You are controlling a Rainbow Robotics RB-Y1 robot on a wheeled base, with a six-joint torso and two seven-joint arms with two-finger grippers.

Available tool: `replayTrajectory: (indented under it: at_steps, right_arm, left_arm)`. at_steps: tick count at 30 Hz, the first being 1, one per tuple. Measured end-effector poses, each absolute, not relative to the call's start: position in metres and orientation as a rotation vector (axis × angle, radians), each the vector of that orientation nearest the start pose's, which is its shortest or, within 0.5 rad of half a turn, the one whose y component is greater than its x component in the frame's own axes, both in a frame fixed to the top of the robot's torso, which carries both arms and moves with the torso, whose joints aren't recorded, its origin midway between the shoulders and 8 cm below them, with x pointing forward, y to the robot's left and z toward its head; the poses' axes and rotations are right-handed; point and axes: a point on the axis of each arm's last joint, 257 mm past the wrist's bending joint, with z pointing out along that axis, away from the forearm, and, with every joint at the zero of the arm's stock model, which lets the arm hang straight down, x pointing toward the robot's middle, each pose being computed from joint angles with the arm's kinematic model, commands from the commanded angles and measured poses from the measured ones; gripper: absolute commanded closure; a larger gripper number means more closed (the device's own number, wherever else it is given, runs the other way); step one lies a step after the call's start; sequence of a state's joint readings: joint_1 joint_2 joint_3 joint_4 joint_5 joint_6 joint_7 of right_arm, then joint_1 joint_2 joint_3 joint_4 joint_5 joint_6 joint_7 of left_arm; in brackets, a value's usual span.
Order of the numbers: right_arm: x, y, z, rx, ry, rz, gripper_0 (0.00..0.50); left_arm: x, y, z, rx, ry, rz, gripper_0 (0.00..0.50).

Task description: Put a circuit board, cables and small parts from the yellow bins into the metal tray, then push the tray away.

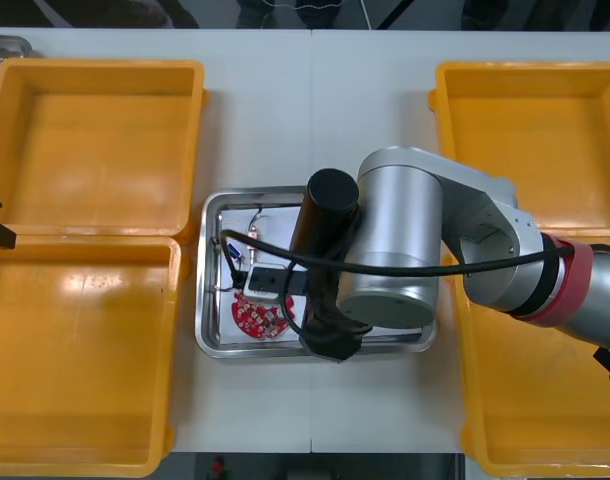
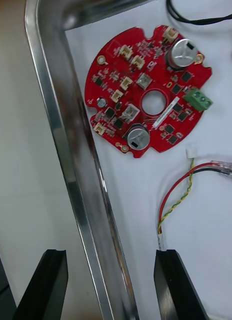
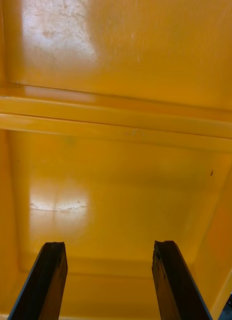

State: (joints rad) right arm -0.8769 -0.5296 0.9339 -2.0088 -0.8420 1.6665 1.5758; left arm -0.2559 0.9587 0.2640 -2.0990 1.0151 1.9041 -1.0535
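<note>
One board (image 2: 148, 90) beyond right tool (image 2: 110, 255) astride tray rim (image 2: 71, 150), left tool (image 3: 110, 245) over bin (image 3: 121, 175)

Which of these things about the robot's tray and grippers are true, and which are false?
1. The red circuit board lies inside the metal tray. True.
2. The right gripper is shut on the board. False: it is open, astride the tray's rim, holding nothing.
3. A red and yellow cable lies in the tray near the board. True.
4. The left gripper hovers over the tray. False: it is open over a yellow bin.
</note>
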Motion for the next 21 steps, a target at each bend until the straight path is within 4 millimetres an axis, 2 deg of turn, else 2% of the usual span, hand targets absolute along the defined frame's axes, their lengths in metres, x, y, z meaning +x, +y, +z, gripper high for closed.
replayTrajectory:
  at_steps: [10, 21]
  right_arm:
    - [0.348, -0.020, -0.275, -1.888, 2.109, -0.188, 0.000]
    - [0.350, -0.025, -0.290, -1.915, 2.051, -0.287, 0.000]
  left_arm:
    - [0.383, 0.378, -0.129, -0.175, 2.696, -0.025, 0.000]
    - [0.381, 0.374, -0.129, -0.155, 2.697, -0.028, 0.000]
